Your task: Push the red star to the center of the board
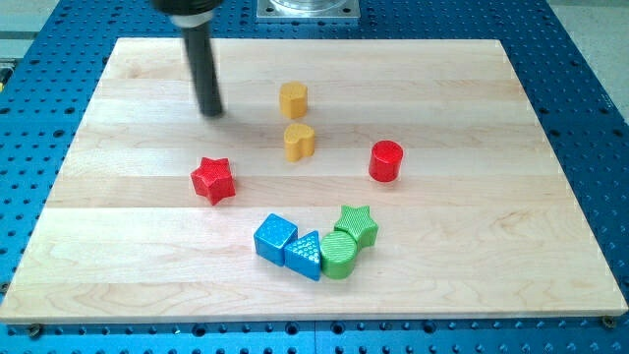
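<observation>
The red star lies on the wooden board, left of the board's middle. My tip touches the board above the star, toward the view's top, with a clear gap between them. The rod rises from the tip to the view's top edge. The tip touches no block.
A yellow hexagon block and a yellow heart block stand right of the tip. A red cylinder is further right. A blue cube, blue triangle, green cylinder and green star cluster at the lower middle.
</observation>
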You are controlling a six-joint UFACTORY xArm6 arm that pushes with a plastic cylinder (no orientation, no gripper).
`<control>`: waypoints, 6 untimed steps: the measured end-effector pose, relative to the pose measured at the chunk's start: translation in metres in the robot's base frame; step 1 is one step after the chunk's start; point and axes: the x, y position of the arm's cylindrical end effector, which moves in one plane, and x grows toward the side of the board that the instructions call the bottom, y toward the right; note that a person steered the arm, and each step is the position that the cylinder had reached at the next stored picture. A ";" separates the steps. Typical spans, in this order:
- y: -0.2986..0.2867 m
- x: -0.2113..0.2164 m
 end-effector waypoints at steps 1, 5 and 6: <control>0.003 0.035; -0.032 0.168; 0.028 0.133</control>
